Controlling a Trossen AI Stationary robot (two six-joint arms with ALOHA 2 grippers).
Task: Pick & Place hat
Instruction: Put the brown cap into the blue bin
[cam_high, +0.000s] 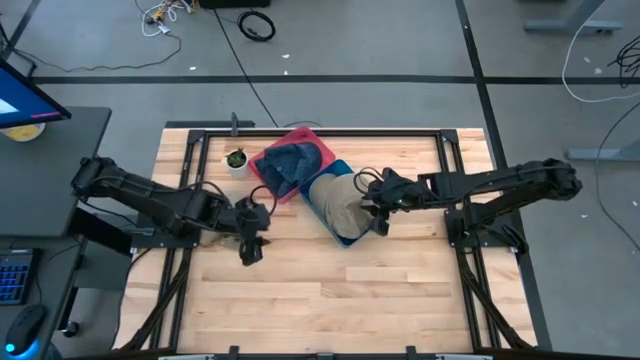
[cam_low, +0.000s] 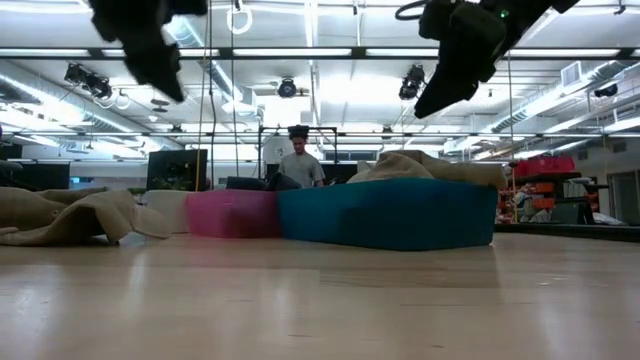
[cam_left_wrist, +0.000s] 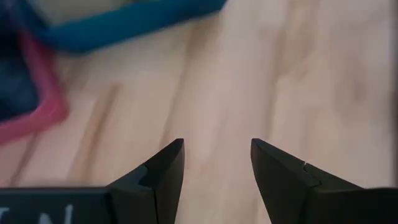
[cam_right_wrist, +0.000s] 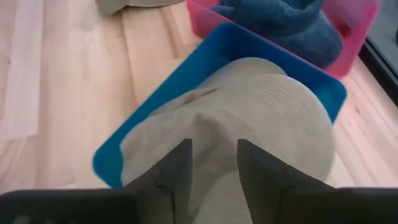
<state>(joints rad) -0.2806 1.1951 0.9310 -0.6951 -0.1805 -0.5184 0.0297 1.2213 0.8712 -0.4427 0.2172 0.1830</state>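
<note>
A tan hat (cam_high: 335, 200) lies in a blue tray (cam_high: 345, 238) near the table's middle; it also shows in the right wrist view (cam_right_wrist: 249, 106). A dark blue hat (cam_high: 288, 163) lies in a pink tray (cam_high: 305, 138) beside it. Another tan hat (cam_low: 70, 215) lies on the table at the left, by my left arm. My right gripper (cam_high: 378, 222) is open and hovers above the tan hat in the blue tray (cam_right_wrist: 214, 155), well clear of it in the low view (cam_low: 450, 60). My left gripper (cam_high: 250, 250) is open and empty over bare wood (cam_left_wrist: 217, 155).
A small potted plant (cam_high: 237, 158) stands left of the pink tray near the far edge. Bare wood stretches across the near half of the table (cam_high: 330, 300). A person (cam_low: 298, 165) stands in the room beyond the table.
</note>
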